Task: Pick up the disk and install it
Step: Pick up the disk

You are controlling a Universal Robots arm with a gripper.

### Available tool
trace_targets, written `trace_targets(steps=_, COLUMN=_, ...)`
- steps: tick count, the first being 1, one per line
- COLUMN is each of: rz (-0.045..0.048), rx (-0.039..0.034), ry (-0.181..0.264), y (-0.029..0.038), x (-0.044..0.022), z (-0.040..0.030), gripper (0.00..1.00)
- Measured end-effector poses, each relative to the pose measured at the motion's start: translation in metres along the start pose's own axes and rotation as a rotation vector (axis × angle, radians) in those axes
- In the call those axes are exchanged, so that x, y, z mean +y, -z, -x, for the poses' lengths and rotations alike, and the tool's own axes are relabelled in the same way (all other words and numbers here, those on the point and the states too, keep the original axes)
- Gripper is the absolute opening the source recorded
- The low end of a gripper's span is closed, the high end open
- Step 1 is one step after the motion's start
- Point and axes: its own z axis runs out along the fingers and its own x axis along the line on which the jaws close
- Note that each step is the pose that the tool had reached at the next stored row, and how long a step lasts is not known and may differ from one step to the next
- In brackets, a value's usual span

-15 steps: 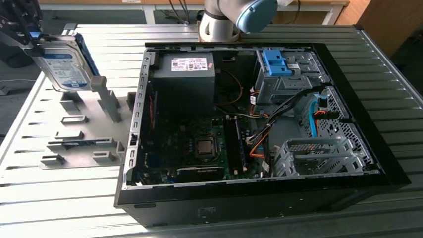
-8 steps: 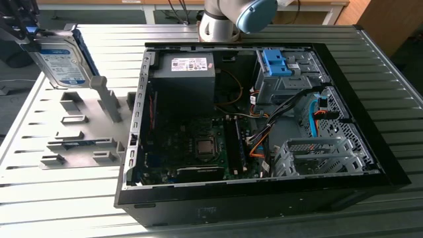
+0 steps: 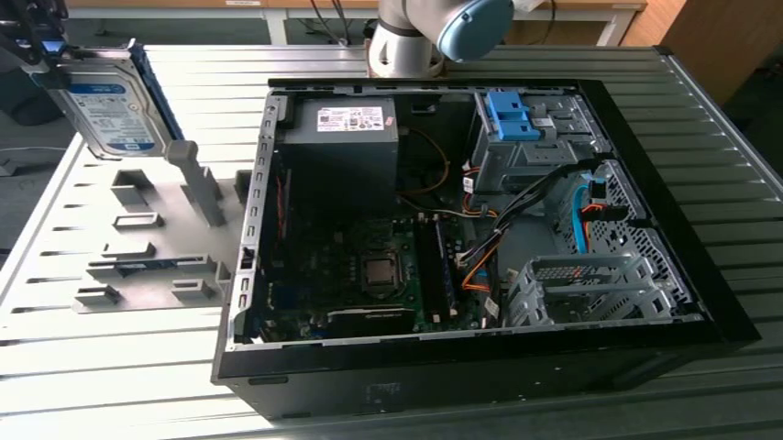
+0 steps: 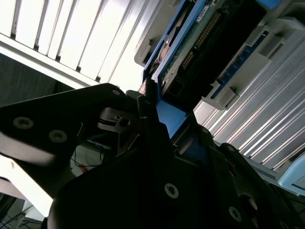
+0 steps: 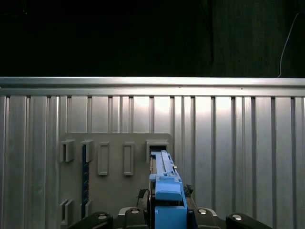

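The disk hangs upright at the exterior view's far left, its white and light-blue label facing the camera and its blue carrier frame round the edges. My gripper is shut on its upper end. The disk is held above the grey slotted holder plate. In the second wrist view my black fingers clamp the blue carrier, and the disk's green circuit board shows beyond them. In the first wrist view the disk appears edge-on between the fingers, over an empty slot.
An open black computer case lies on the ribbed metal table. Inside it are a grey drive bay with a blue latch bracket, a power supply, a motherboard, cables and an empty metal cage. The arm's base stands behind the case.
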Motion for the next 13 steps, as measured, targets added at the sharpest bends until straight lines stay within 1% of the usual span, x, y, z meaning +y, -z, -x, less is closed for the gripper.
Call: trace_targets(steps=13, rz=-0.0002, rx=-0.0001, ry=0.0, y=0.0133, x=0.0002, z=0.0003, gripper=0.37)
